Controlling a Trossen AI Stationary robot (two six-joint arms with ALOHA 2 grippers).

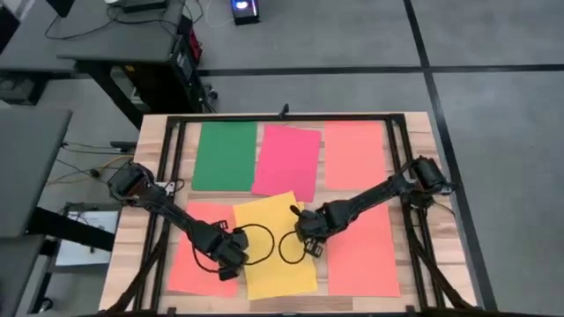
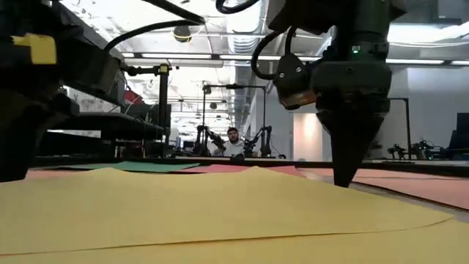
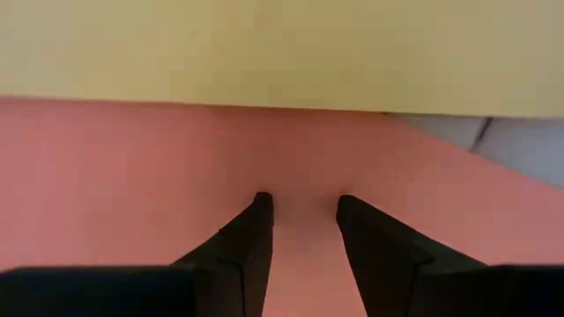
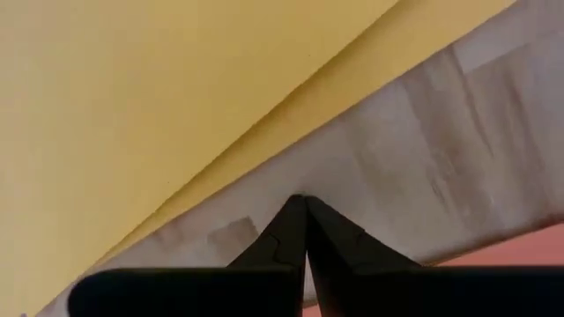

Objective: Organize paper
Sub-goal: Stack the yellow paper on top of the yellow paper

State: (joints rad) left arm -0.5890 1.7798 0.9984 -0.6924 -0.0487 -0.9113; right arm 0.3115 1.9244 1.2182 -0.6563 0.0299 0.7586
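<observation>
Coloured paper lies flat on the wooden table (image 1: 152, 141). Along the far side are a green sheet (image 1: 225, 156), a pink-red sheet (image 1: 286, 161) and an orange sheet (image 1: 355, 154). Near the front are an orange sheet (image 1: 187, 257), two overlapping, skewed yellow sheets (image 1: 275, 255) and another orange sheet (image 1: 363, 255). My left gripper (image 3: 304, 202) points down, open, over the near left orange sheet (image 3: 132, 167), beside the yellow edge (image 3: 264, 53). My right gripper (image 4: 305, 204) is shut, tips down on bare wood (image 4: 423, 150) by the yellow sheets' right edge (image 4: 264, 132). My left gripper's fingertips (image 3: 263, 204) come down from above at the orange sheet's surface, a little way from the yellow edge; I cannot tell whether they touch it. My right gripper's shut fingertips (image 2: 343, 176) reach down from above to the table's level beside the yellow sheets; I cannot tell whether they touch the paper.
A black frame (image 1: 282, 117) runs around the table's far and side edges. Cables loop from both wrists over the yellow paper (image 1: 256, 233). A dark desk (image 1: 115, 44) stands beyond the far left corner. A person (image 2: 233, 143) sits far back in the room.
</observation>
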